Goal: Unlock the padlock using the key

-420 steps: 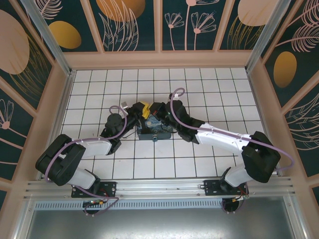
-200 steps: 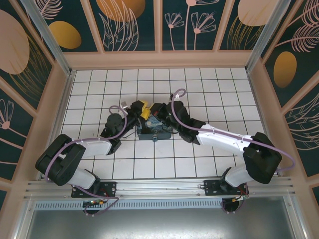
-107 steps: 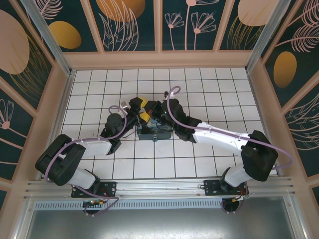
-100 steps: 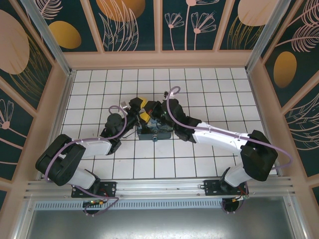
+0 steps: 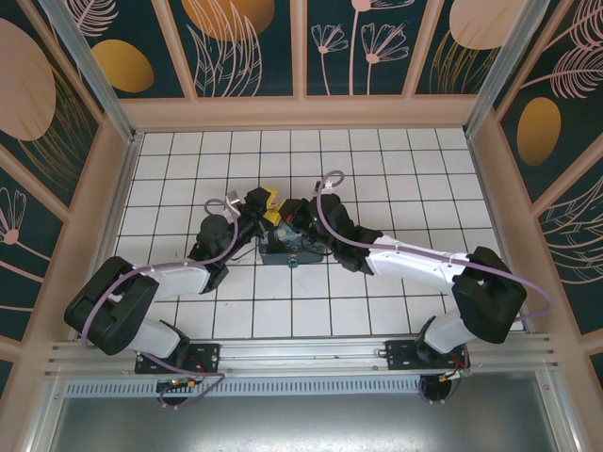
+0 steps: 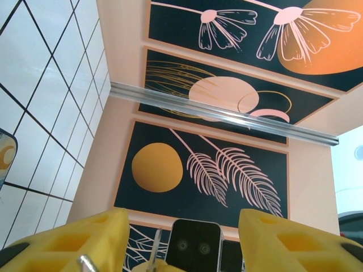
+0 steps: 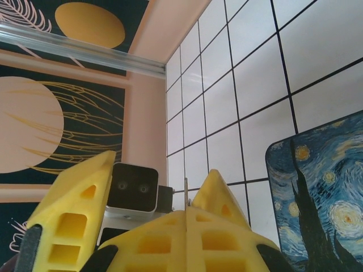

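My two grippers meet tip to tip above the tiled floor, the left gripper [image 5: 264, 207] facing the right gripper [image 5: 290, 215]. In the right wrist view my right gripper [image 7: 186, 218] is shut on the key [image 7: 186, 195], whose thin silvery blade sticks up out of the seam between the yellow fingers. The same key [image 6: 155, 249] rises between the left gripper's [image 6: 184, 229] yellow fingers [image 6: 79, 241], which stand apart. A small silvery hook [image 6: 85, 262] shows beside the left finger. The padlock's body is hidden.
A blue-and-yellow painted box [image 5: 292, 249] lies on the tiles just below both grippers; its starry top [image 7: 323, 192] sits near the right fingers. Painted walls and a peach frame [image 5: 301, 111] ring the floor. Each wrist camera [image 6: 195, 246] faces the other.
The left fingers stand wider apart than half a second ago and are now closing. The right wrist shifted slightly toward the left gripper. The box has not moved.
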